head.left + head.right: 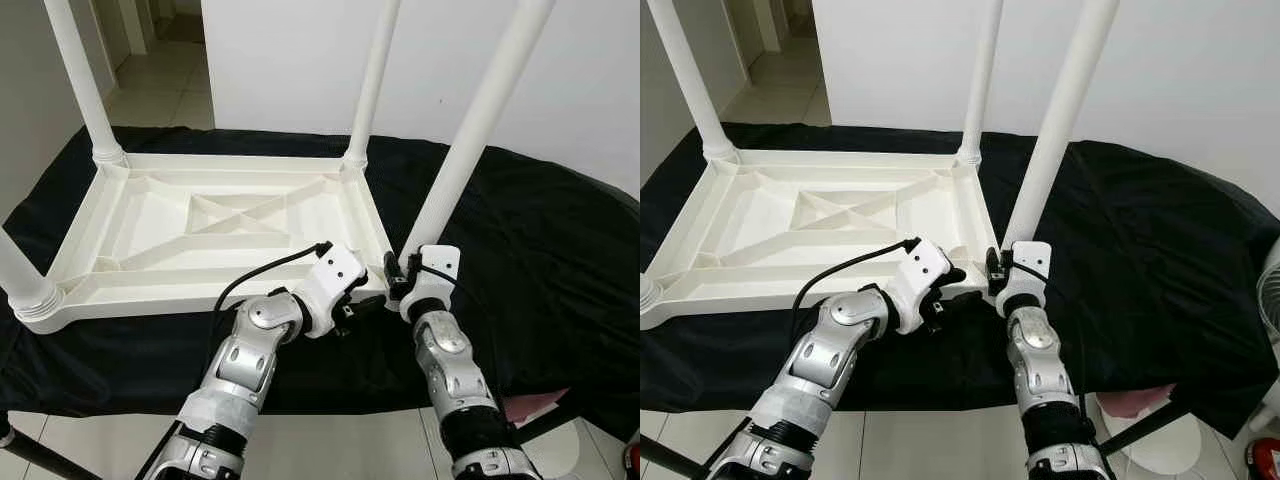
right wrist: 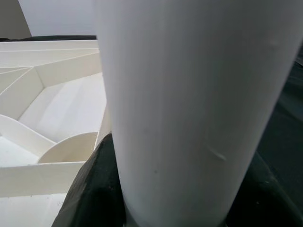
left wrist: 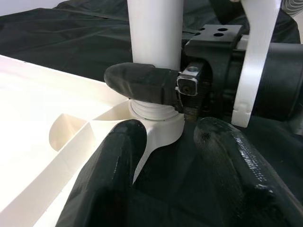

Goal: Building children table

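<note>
At the near right corner of the upturned white tabletop (image 1: pixel 200 235), on the black-draped counter (image 1: pixel 540 250), the right pincer (image 1: pixel 398 278) grasps the leg (image 1: pixel 470 140); the left pincer (image 3: pixel 170 165) gapes, released, beside it.

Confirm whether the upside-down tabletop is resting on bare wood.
No: the white tabletop lies upside down on a black cloth while the right gripper closes around the base of the near-right leg.
</note>
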